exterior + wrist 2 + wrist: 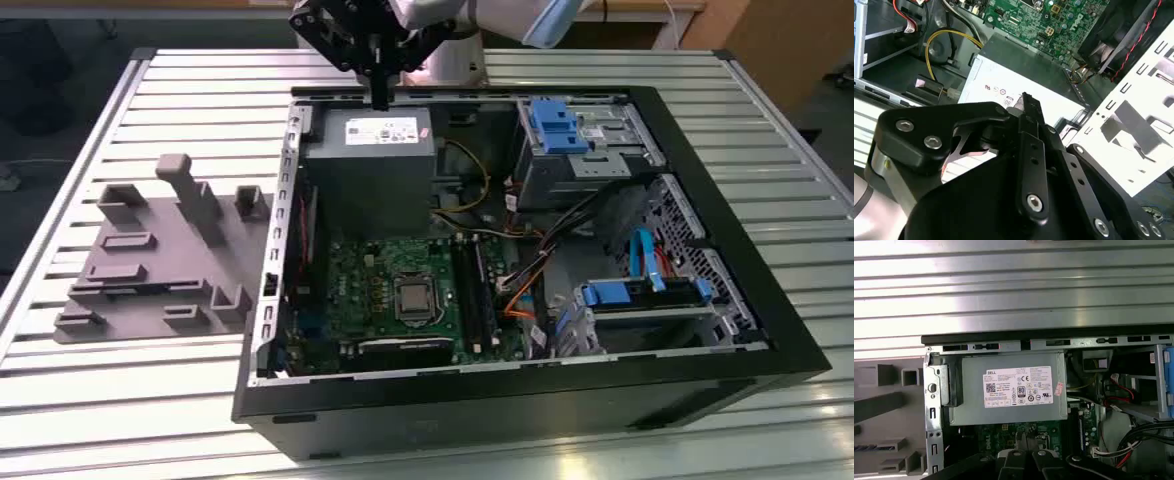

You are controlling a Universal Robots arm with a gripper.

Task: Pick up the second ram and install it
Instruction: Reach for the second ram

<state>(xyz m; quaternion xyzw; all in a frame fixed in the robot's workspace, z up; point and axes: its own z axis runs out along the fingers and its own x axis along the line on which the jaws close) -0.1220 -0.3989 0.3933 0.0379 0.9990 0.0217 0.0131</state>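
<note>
Ribbed metal table [134, 400] bearing an open computer case [534, 395]: the gripper [383, 98] hangs above its far edge, jaws together, empty. What seems the second ram [874, 446] sits in the grey tray [147, 290], pickup not yet done.

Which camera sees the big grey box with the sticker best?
The first wrist view: the grey box faces it squarely, sticker and all. The exterior view sees it slanted; the second wrist view catches part of its top.
</note>
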